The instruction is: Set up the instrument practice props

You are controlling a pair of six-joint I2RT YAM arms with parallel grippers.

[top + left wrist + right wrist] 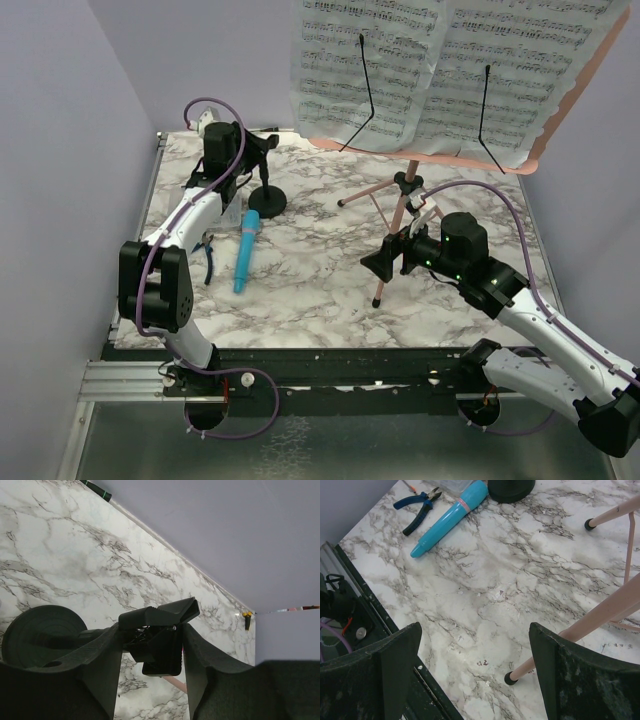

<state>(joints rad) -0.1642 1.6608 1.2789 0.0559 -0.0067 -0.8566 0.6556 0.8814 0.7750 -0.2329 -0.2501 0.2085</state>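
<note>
**Item 1. Pink music stand** (401,212): upright, right of centre in the overhead view. Its tripod legs are spread on the marble table (320,290) and its panel fills the upper right of the frame.

**Item 2. White sheet-music pages** (400,60): spread across the panel, with two thin black wire arms (365,95) lying over them.

**Item 3. Small black mic stand** (267,200): upper left of the overhead view, round base flat on the table. In the left wrist view its black clip (160,615) sits at frame centre.

**Item 4. Blue toy microphone** (245,250): lying flat, left of centre in the overhead view, just below the mic stand's base and apart from it.

**Item 5. Blue-handled pliers** (205,258): lying just left of the microphone.

**Item 6. Left gripper** (150,645): one finger on each side of the mic stand's clip, both close against it (whether they actually press on it cannot be told).

**Item 7. Right gripper** (475,630): fingers wide apart and holding nothing. It is well above the table beside the tripod. In the right wrist view one pink leg (600,615) runs down from the right edge and ends in a black foot between the fingers.
</note>
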